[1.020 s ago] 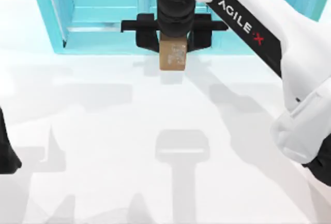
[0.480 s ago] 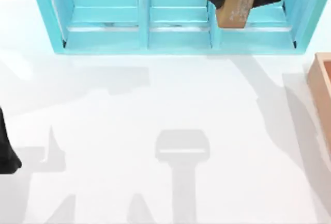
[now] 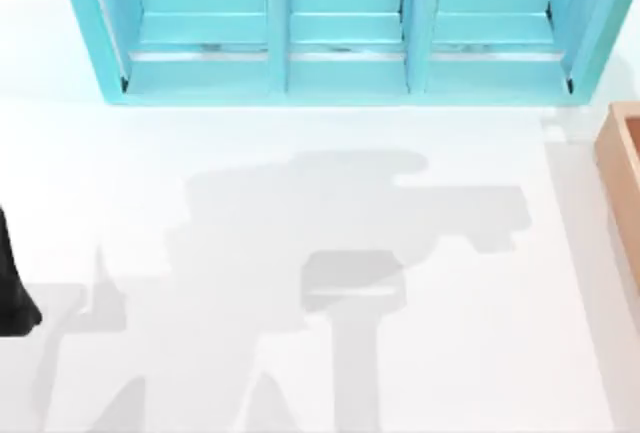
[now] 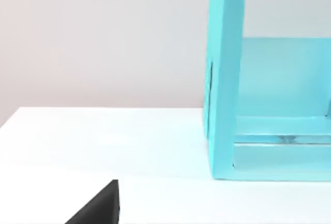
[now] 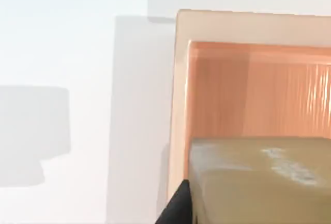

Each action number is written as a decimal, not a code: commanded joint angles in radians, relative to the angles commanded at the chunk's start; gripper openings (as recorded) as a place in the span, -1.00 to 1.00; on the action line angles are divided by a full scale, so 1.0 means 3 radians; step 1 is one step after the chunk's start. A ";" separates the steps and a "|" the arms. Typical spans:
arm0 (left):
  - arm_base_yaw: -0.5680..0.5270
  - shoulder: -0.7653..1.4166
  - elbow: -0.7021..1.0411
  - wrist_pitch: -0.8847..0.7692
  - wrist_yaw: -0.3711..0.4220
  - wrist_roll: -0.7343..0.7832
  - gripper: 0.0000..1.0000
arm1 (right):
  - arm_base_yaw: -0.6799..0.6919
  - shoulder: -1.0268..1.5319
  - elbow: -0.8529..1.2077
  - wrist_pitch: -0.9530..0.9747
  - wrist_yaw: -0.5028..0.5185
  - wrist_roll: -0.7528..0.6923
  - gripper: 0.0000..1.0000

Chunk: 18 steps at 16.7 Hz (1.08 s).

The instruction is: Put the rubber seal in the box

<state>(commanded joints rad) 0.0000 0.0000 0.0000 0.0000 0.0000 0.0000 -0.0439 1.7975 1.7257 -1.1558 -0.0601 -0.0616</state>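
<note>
A white counter point(image 3: 80, 153) runs under a plain pale wall, crossed by broad grey shadows near its middle. The box point(image 3: 618, 168) sits at the counter's right edge in the top view, cut by the frame, so that one thick orange-tan wall and a strip of its inside can be seen. Behind the box and to its left, along the far side of the counter, stands a turquoise shelf unit point(image 3: 280, 78) with three bays; its right end lies just beyond the box's far corner, with a narrow strip of counter between them.

In the right wrist view the box point(image 5: 178, 79) is seen from above, its pale rim framing a deeper orange interior. The rubber seal point(image 5: 248, 182) hangs close under the camera, over the box's opening and just inside the near wall, its tan face carrying a whitish mottled mark. The right gripper point(image 5: 258, 213) is clamped on the seal: one dark fingertip point(image 5: 178, 208) presses against the seal's side, right at the box's rim.

The left arm point(image 3: 10, 293) is parked well apart from the box, at the counter's opposite, left edge. In the left wrist view a dark wedge of the left gripper point(image 4: 101, 208) juts in low over the counter, facing the end panel of the shelf unit point(image 4: 225, 79); whether it is apart or together I cannot tell.
</note>
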 joint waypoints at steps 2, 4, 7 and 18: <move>0.0000 0.0000 0.0000 0.0000 0.0000 0.0000 1.00 | -0.0365 -0.0380 -0.0583 0.0142 -0.0068 -0.0332 -1.00; 0.0000 0.0000 0.0000 0.0000 0.0000 0.0000 1.00 | -0.0676 -0.0685 -0.1047 0.0251 -0.0114 -0.0606 -1.00; 0.0000 0.0000 0.0000 0.0000 0.0000 0.0000 1.00 | -0.1001 -0.0967 -0.1483 0.0347 -0.0147 -0.0878 -1.00; 0.0000 0.0000 0.0000 0.0000 0.0000 0.0000 1.00 | -0.1059 -0.0931 -0.1827 0.0687 -0.0143 -0.0922 -1.00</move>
<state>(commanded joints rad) 0.0000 0.0000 0.0000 0.0000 0.0000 0.0000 -0.3615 1.5181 1.1778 -0.9498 -0.1030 -0.3382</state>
